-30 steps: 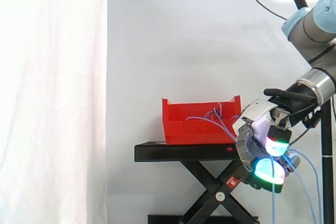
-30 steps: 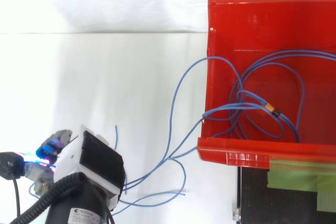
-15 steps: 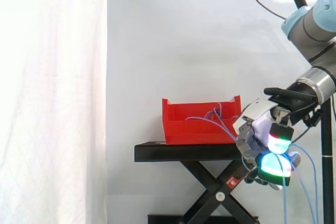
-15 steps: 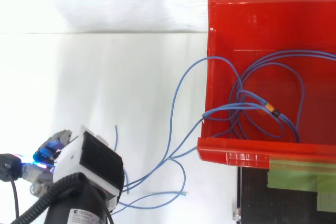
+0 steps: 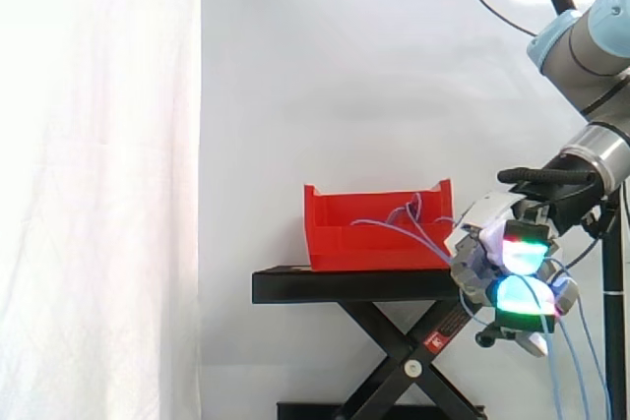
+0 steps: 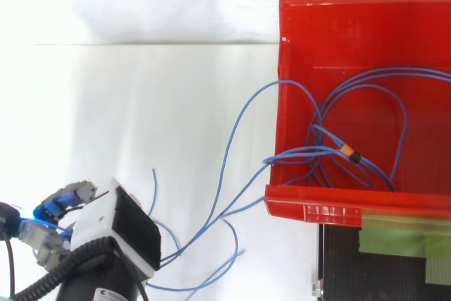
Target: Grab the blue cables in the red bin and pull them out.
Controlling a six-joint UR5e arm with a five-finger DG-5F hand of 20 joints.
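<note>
Blue cables (image 6: 303, 151): likely light, limp, snag-prone; hand (image 5: 475, 243) curled round bunched strands outside red bin (image 6: 331, 12), a sound hold.

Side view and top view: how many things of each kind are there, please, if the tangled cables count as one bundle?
red bin: 1
bundle of blue cables: 1
black stand: 1
robot hand: 1
Total: 4

Bin (image 5: 374, 235) on stand (image 5: 340, 286), cables (image 6: 303, 151) from bin over its wall to hand (image 5: 489, 243) beside stand
</note>
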